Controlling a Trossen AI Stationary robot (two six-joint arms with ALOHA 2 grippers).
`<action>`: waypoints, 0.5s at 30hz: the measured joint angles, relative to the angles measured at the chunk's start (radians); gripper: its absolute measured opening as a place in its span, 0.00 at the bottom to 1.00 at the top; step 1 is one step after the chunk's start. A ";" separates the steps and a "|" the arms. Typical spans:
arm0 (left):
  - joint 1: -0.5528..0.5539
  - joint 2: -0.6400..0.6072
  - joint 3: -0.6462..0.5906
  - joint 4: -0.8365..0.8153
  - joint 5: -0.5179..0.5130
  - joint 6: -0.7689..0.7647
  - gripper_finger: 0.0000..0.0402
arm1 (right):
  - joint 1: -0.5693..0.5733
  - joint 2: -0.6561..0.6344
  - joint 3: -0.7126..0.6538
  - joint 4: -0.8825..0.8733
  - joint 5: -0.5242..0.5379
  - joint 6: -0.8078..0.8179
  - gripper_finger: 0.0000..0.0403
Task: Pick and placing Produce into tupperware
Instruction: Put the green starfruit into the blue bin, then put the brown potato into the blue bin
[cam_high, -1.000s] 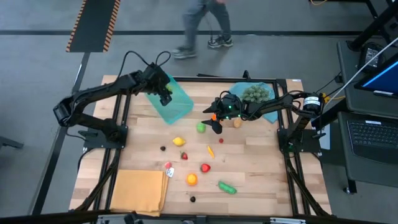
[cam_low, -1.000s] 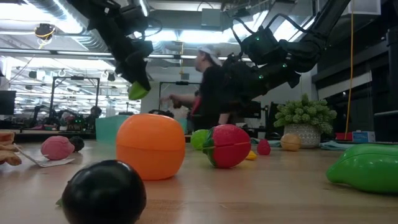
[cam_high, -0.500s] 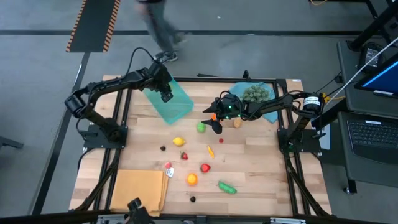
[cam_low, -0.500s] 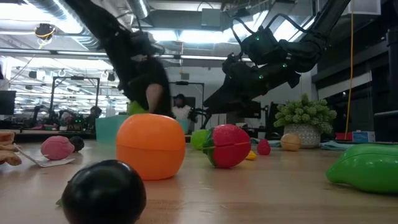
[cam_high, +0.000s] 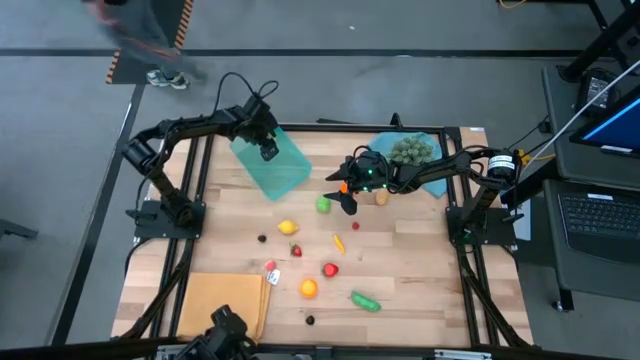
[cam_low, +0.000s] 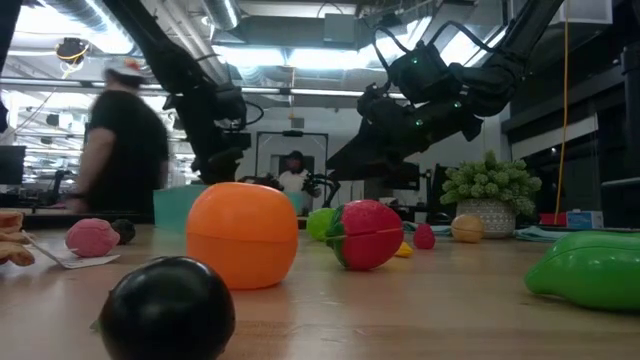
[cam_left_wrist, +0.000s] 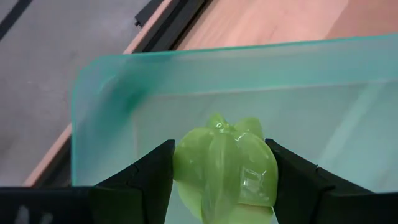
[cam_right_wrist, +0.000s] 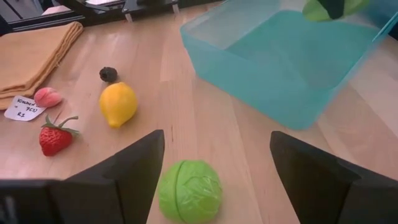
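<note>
Tupperware (cam_high: 271, 163) sits at the table's back left; your left gripper (cam_left_wrist: 222, 167), clamped on a green bell pepper, has moved over its far corner. Right gripper (cam_right_wrist: 211, 163) stays open above the cabbage (cam_right_wrist: 189, 190).

Bright overhead lighting; the walking person (cam_low: 125, 140) is motion-blurred.
</note>
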 joint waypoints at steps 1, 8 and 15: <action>0.000 0.002 0.002 0.000 0.000 0.014 0.53 | 0.000 0.000 0.000 0.000 0.000 0.000 0.73; 0.000 0.003 0.002 0.004 -0.025 0.046 0.64 | 0.000 0.000 0.000 -0.001 0.000 0.000 0.73; 0.000 0.003 0.002 0.004 -0.095 0.045 0.64 | 0.000 0.000 0.000 0.000 0.000 -0.026 0.73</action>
